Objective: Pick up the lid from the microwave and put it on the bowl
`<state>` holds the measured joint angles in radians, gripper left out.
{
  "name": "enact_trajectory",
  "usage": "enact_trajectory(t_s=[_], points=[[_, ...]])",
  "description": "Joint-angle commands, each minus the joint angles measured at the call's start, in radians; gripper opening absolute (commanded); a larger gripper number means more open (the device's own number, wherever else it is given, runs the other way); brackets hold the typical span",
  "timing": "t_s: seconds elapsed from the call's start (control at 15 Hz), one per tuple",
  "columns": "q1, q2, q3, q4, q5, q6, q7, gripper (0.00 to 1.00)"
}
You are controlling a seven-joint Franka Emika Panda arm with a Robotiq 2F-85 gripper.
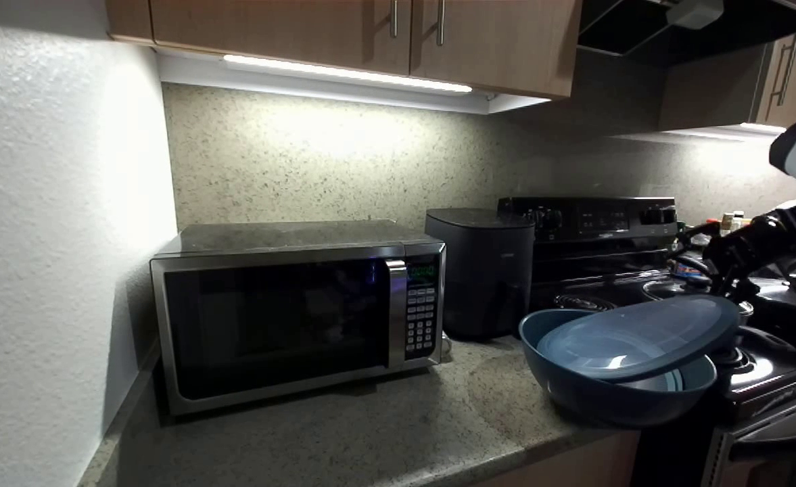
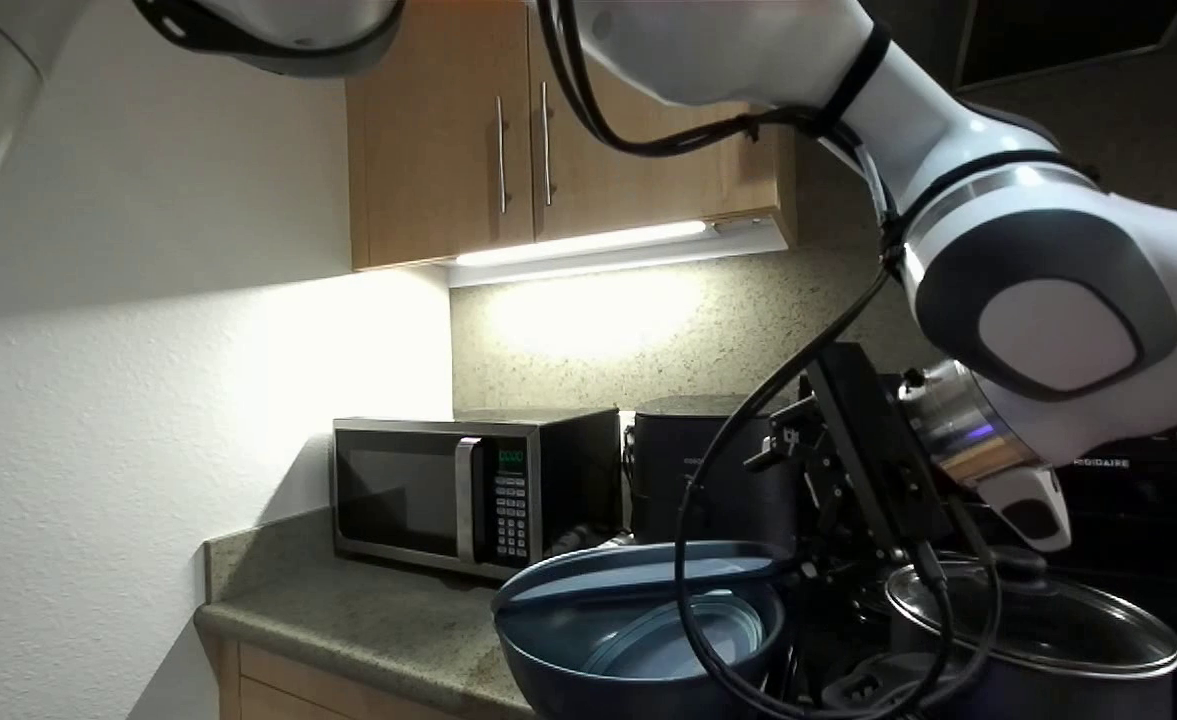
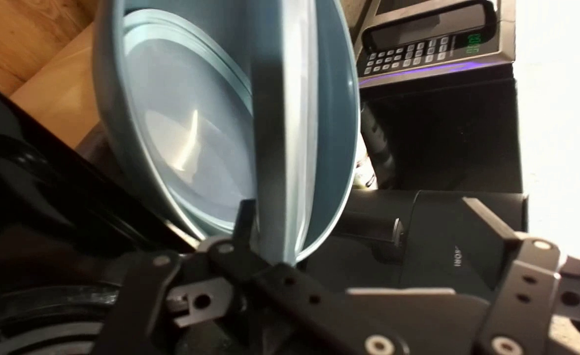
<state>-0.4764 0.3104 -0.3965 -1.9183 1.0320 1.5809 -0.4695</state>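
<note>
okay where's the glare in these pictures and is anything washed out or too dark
In both exterior views, the light strip bleaches the nearby wall; in an exterior view, a white glint marks the lid; in the wrist view, the upper right is blown white, while the black stove shows little detail.

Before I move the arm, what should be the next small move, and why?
I would probably draw the gripper slowly straight back: it stands open, with one finger close beside the lid. In an exterior view the lid is tilted, one edge higher than the rim of the bowl, so a sideways bump could shift it.
</note>
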Motion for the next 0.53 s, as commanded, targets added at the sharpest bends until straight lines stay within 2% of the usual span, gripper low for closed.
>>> enact_trajectory(t_s=[0.0,0.27,0.47], points=[[0.007,-0.14,0.014,-0.074,0.011,-0.024,-0.008,1.0],[0.016,-0.217,0.01,-0.1,0.029,-0.081,0.004,1.0],[0.025,-0.251,0.006,-0.12,0.005,-0.072,0.018,1.0]])
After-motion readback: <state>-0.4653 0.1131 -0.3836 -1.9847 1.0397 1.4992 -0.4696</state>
